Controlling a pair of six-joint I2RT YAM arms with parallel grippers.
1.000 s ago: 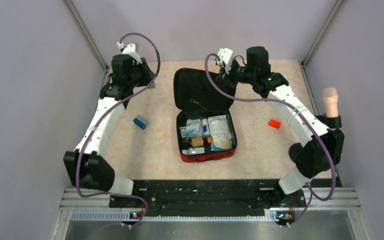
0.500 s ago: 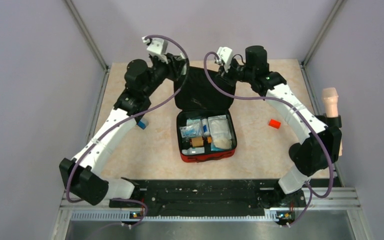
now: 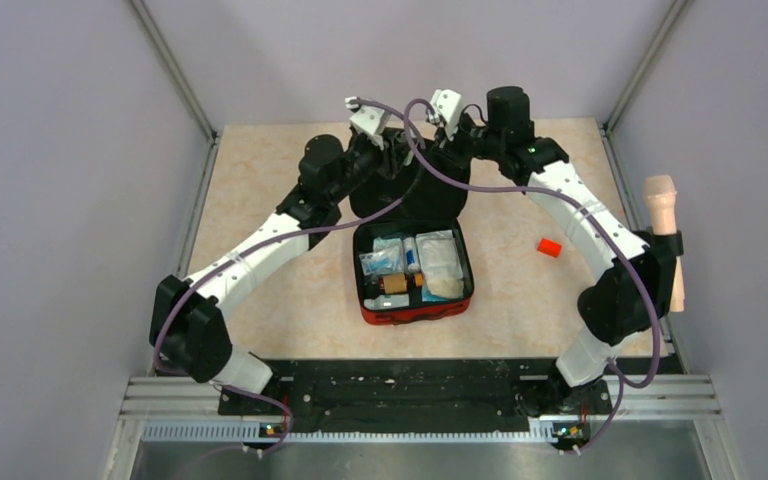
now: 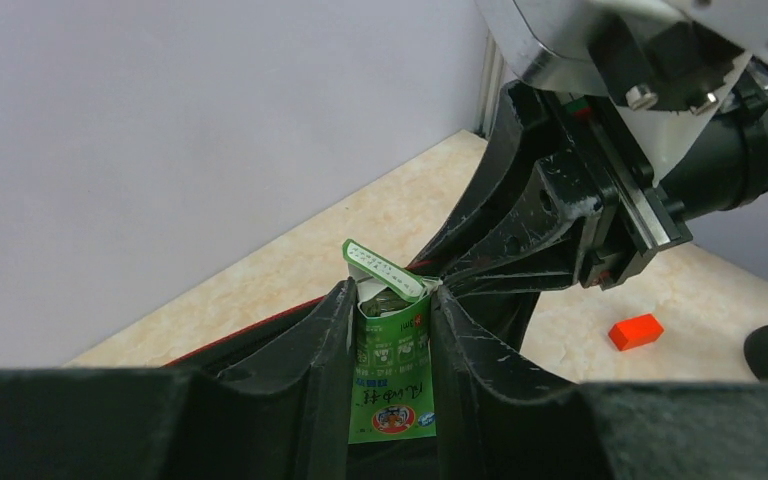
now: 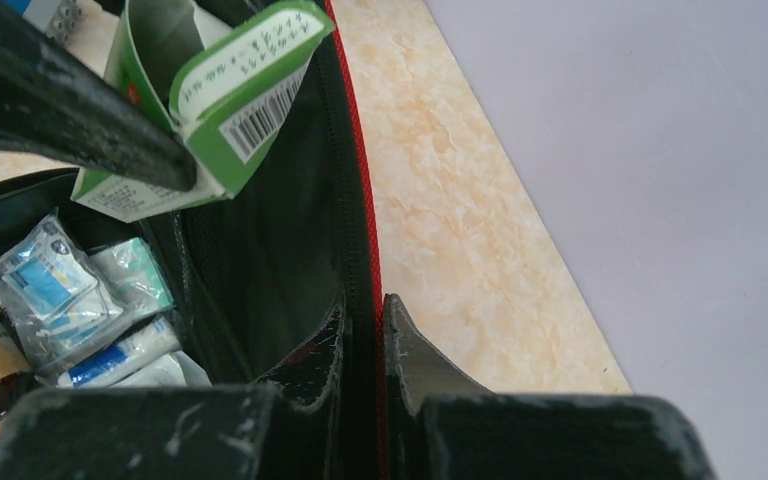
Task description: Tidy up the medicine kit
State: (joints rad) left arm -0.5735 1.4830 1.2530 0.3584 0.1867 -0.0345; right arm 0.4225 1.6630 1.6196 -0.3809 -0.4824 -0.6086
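Note:
The red medicine kit (image 3: 415, 312) lies open mid-table, its base filled with packets and its black-lined lid (image 3: 430, 200) tilted up at the back. My right gripper (image 5: 365, 320) is shut on the lid's red zip edge (image 5: 364, 240) and holds it up. My left gripper (image 4: 390, 330) is shut on a green medicine box (image 4: 392, 370) with an open top flap, held over the lid beside the right gripper. The box also shows in the right wrist view (image 5: 210, 100). In the top view the left gripper (image 3: 392, 150) sits close to the right gripper (image 3: 450, 140).
A small orange-red block (image 3: 549, 247) lies on the table right of the kit, also in the left wrist view (image 4: 635, 331). A beige cylinder (image 3: 662, 205) stands on the right arm's side. Grey walls close in the back and sides.
My left arm has swung from just left of the kit to the right, carrying the green box to the kit's lid. The right gripper has stayed on the lid.

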